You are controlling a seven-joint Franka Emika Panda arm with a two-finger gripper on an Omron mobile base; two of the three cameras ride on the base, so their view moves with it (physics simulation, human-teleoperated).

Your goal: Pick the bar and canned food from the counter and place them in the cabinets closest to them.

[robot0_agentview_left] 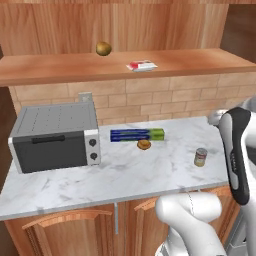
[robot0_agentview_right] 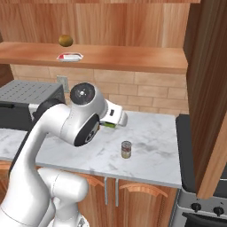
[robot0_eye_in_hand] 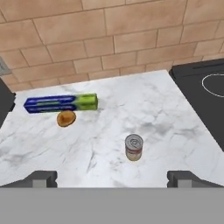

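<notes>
The can (robot0_eye_in_hand: 134,147) stands upright on the counter (robot0_eye_in_hand: 175,127), near its front edge and about midway along it. A blue-and-green box (robot0_eye_in_hand: 61,103) lies flat toward the back left, parallel to the brick wall (robot0_eye_in_hand: 109,39), with a round pastry (robot0_eye_in_hand: 66,118) just in front of it. A black stovetop (robot0_eye_in_hand: 201,96) meets the counter's right edge. The gripper's (robot0_eye_in_hand: 113,178) fingertips (robot0_eye_in_hand: 41,178) stand wide apart, holding nothing.

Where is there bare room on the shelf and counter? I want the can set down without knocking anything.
Shelf board: bare from the bar out to its right end; brown-yellow ball and bar crowd the middle. Counter: open marble around the can, toward the front edge and the stovetop. Tighter where the blue-and-green box and pastry sit beside the toaster oven.
</notes>
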